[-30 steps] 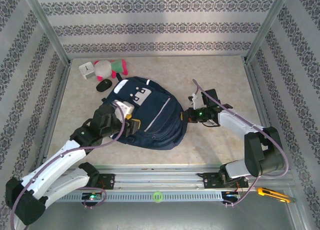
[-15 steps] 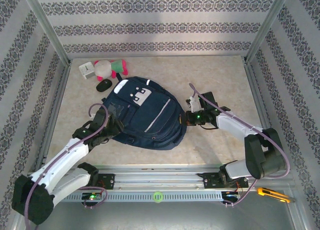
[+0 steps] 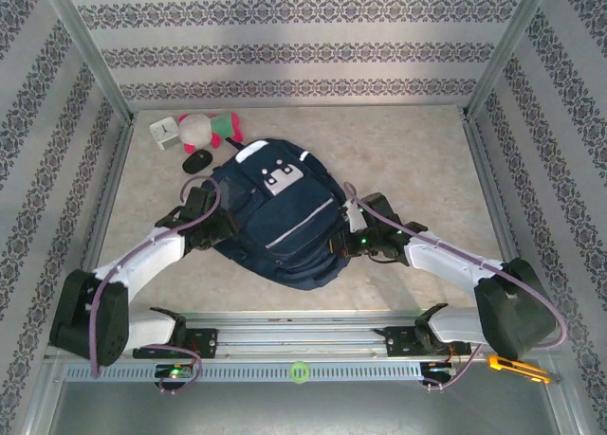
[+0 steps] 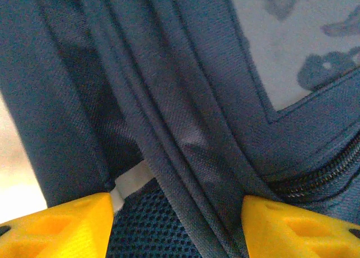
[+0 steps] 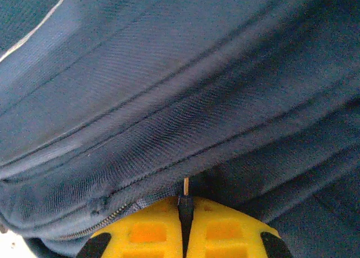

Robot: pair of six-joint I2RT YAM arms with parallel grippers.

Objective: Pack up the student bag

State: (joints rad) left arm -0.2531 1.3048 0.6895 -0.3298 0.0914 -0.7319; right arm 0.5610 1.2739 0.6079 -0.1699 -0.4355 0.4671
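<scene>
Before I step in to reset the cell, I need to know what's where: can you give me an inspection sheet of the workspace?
Surface: beige mottled tabletop, no spills seen.
Job's things: student bag lies front-up mid-table.
Clutter: white cube, plush toy and black oval object in the far-left corner; yellow knife on the near-right rail.
Claws: left claw open at the bag's left edge, fabric folds in its gap; right claw shut at the bag's right side, by a zip.
Cables: purple cables run along both arms, looping above the wrists.
Surroundings: patterned walls, metal frame posts.
</scene>
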